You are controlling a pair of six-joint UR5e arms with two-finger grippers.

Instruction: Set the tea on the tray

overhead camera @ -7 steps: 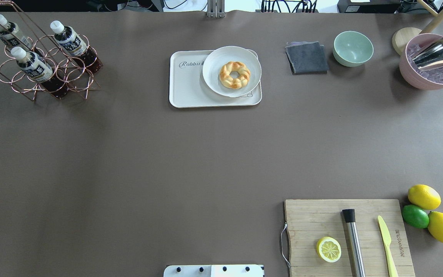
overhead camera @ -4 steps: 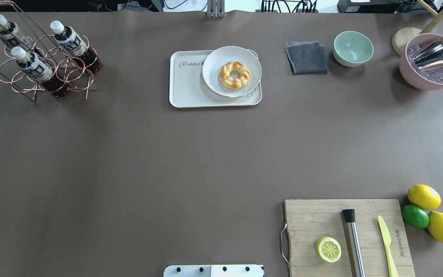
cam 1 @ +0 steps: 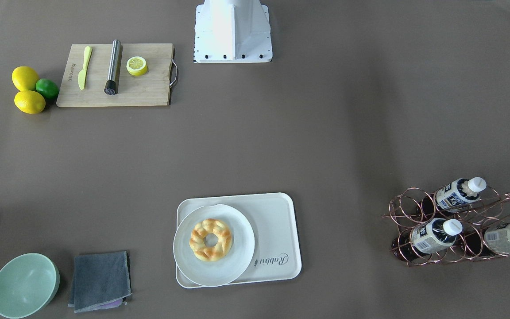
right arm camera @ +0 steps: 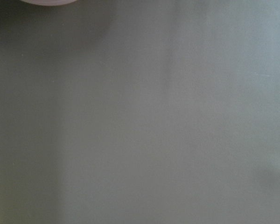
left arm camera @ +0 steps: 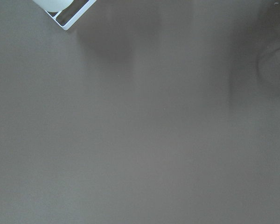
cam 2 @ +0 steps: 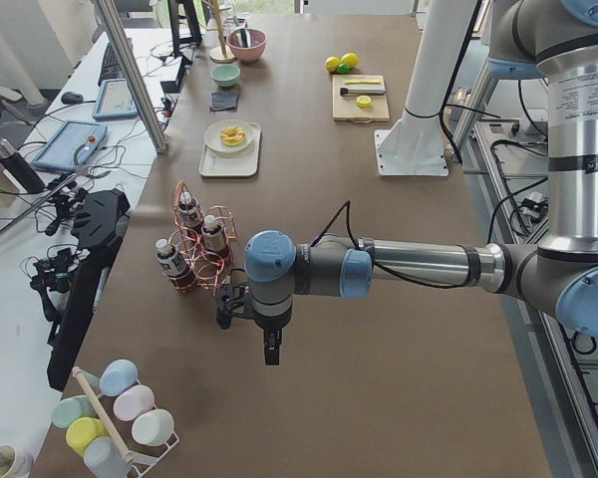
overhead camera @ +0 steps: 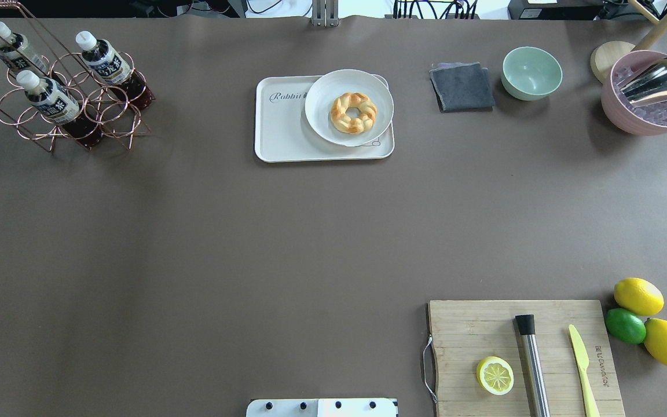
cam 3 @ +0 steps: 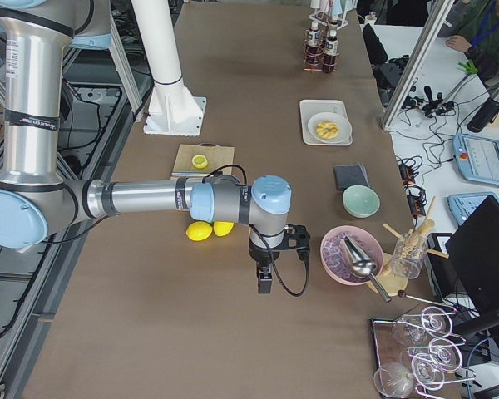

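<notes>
Two tea bottles point(overhead camera: 102, 58) point(overhead camera: 50, 99) with navy-and-white labels stand tilted in a copper wire rack point(overhead camera: 119, 124) at the far left; they also show in the front view point(cam 1: 456, 193) point(cam 1: 432, 234). A third bottle point(overhead camera: 12, 49) there has a grey-green label. The cream tray point(overhead camera: 281, 130) marked "Rabbit" lies at the far centre. My left gripper point(cam 2: 270, 358) shows only in the left side view, hanging over the table beside the rack. My right gripper point(cam 3: 265, 288) shows only in the right side view, near a pink bowl. I cannot tell whether either is open or shut.
A white plate point(overhead camera: 325, 124) with a braided doughnut point(overhead camera: 354, 112) covers the tray's right half. A grey cloth point(overhead camera: 462, 87), a green bowl point(overhead camera: 531, 72) and a pink bowl point(overhead camera: 652, 124) of ice with a scoop stand far right. A cutting board point(overhead camera: 466, 330), lemons and a lime lie near right.
</notes>
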